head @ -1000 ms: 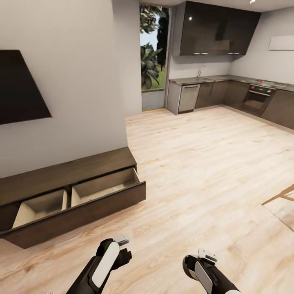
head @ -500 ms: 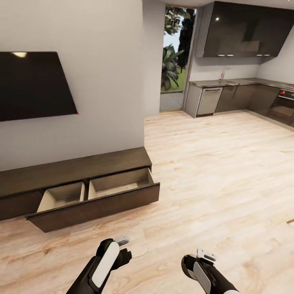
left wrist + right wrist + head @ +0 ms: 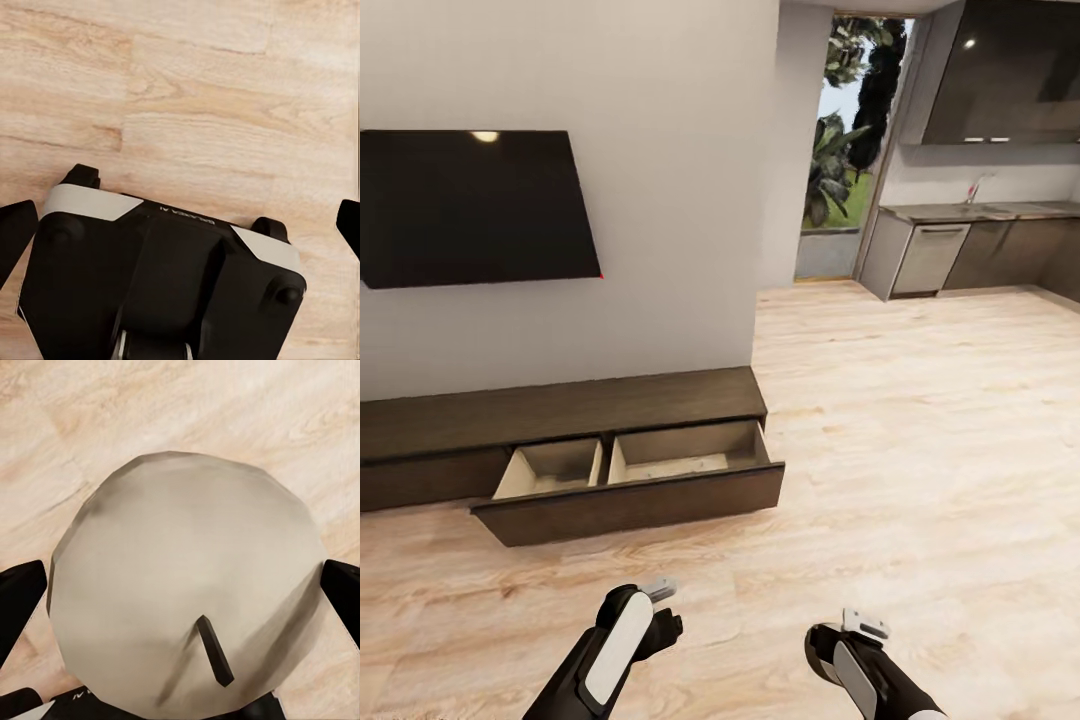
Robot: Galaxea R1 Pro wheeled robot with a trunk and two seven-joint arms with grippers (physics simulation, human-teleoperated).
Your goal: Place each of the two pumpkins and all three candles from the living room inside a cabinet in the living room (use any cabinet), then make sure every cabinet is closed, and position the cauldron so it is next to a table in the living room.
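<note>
The right claw (image 3: 184, 585) pinches a candle (image 3: 180, 592), wick toward the camera. The cabinet's (image 3: 560, 410) open drawer (image 3: 630, 480) lies ahead and leftward of it, nearer the left claw (image 3: 180, 217), which is spread and empty.

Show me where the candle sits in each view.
Head view: hidden at the right claw, lower right; cannot make it out.
Left wrist view: not in it; left claw open above pale wood floor.
Right wrist view: candle central, between the claw's fingertips.
Shared landmark: that floor.
</note>
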